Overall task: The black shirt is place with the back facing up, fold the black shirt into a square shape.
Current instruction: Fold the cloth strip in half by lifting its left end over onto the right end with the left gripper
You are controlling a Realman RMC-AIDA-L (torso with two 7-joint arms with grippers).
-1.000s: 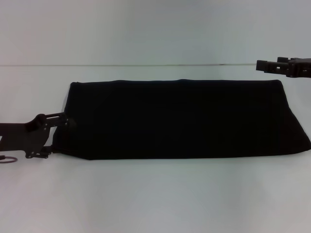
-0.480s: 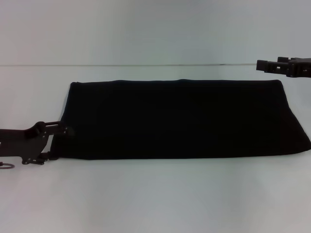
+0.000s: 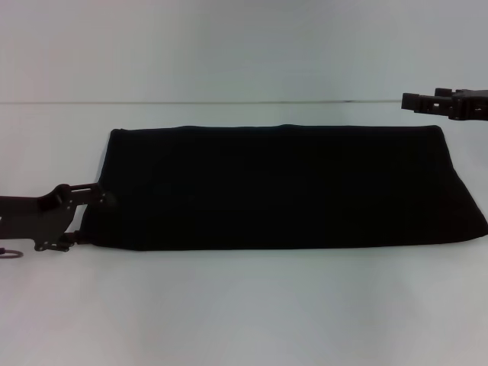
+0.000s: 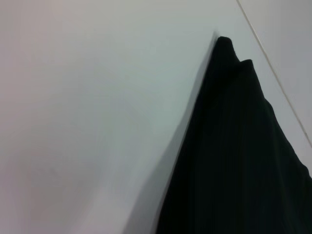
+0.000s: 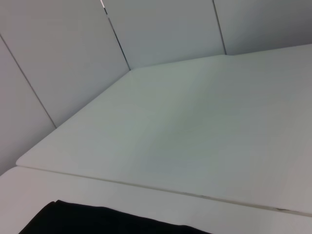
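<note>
Now the black shirt [image 3: 282, 187] lies folded long on the white table [image 3: 244, 305], soft and floppy, best pinched at its left end where the left gripper [image 3: 95, 200] sits, grip unclear

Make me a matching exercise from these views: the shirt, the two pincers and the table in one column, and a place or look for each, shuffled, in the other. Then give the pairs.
Column 1
1. shirt
2. left pincer
3. right pincer
4. table

Column 2
A. white, bearing everything
B. at the cloth's near left corner
C. black, folded into a long band lying flat
D. in the air, past the cloth's far right corner

Pairs: 1-C, 2-B, 3-D, 4-A
</note>
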